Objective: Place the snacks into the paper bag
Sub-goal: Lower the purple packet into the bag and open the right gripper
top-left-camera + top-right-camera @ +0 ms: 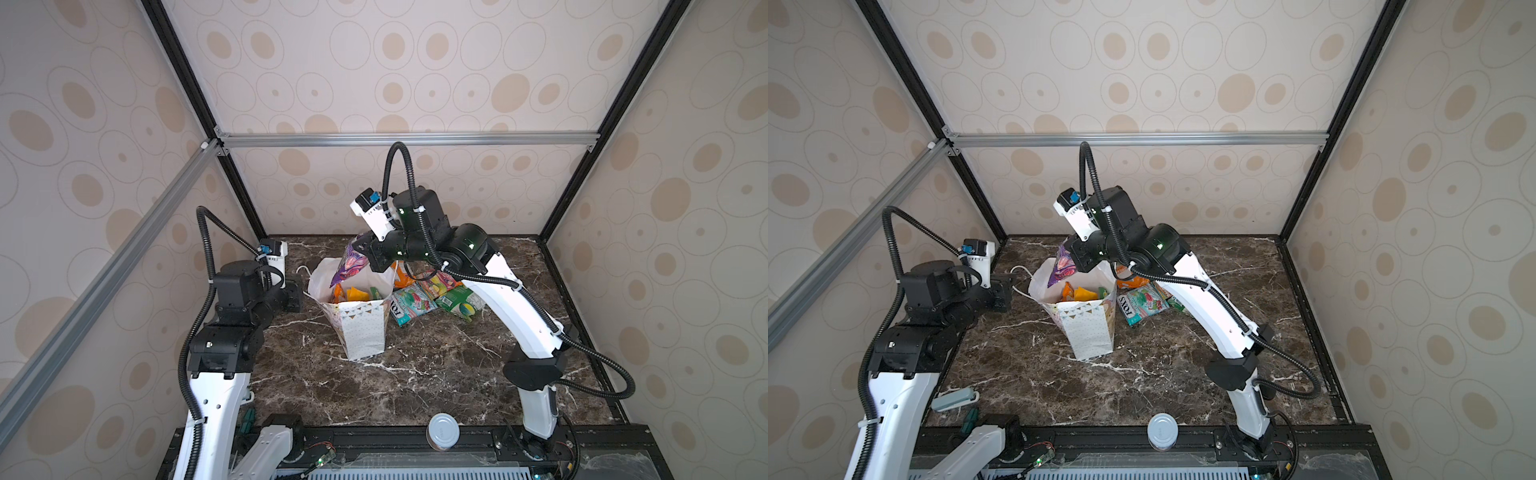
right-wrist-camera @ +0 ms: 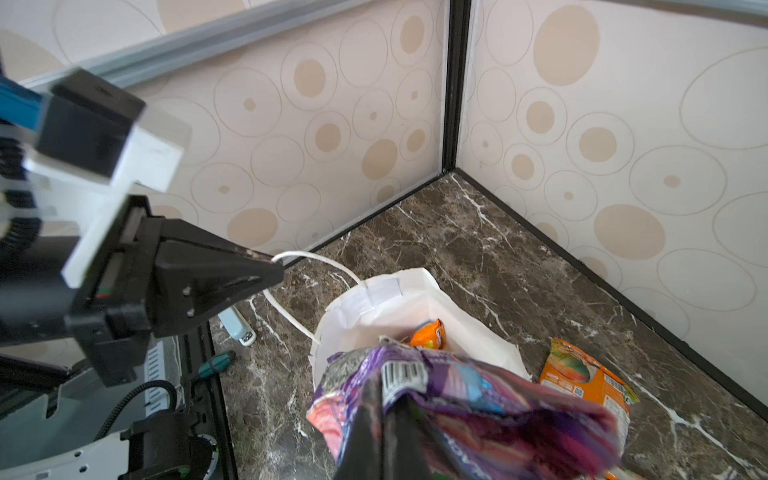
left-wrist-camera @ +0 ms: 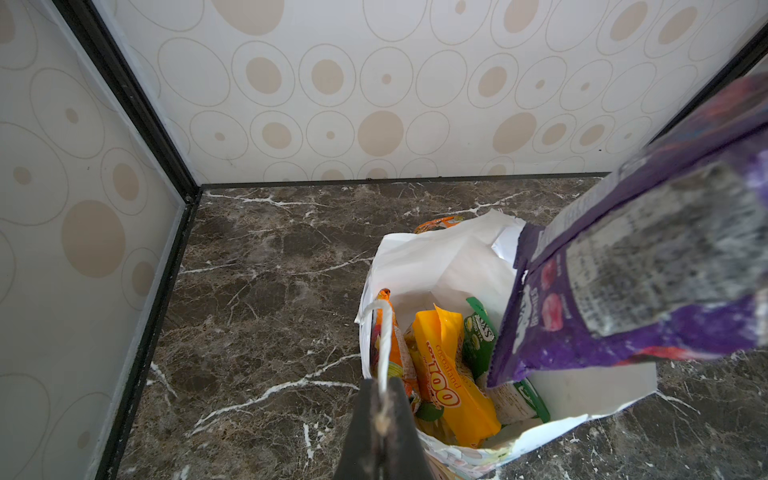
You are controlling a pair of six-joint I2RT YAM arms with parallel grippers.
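The white paper bag stands open mid-table. My left gripper is shut on its white cord handle, at the bag's left rim. My right gripper is shut on a purple snack packet that hangs tilted over the bag's mouth, its lower end inside the rim. Orange, yellow and green packets lie inside the bag. Right of the bag, a teal FOX'S packet, a green one and an orange one lie on the table.
A silver-lidded can stands at the front edge. A pale stapler and a green-handled screwdriver lie front left by the left arm's base. Patterned walls close in the back and both sides of the marble table.
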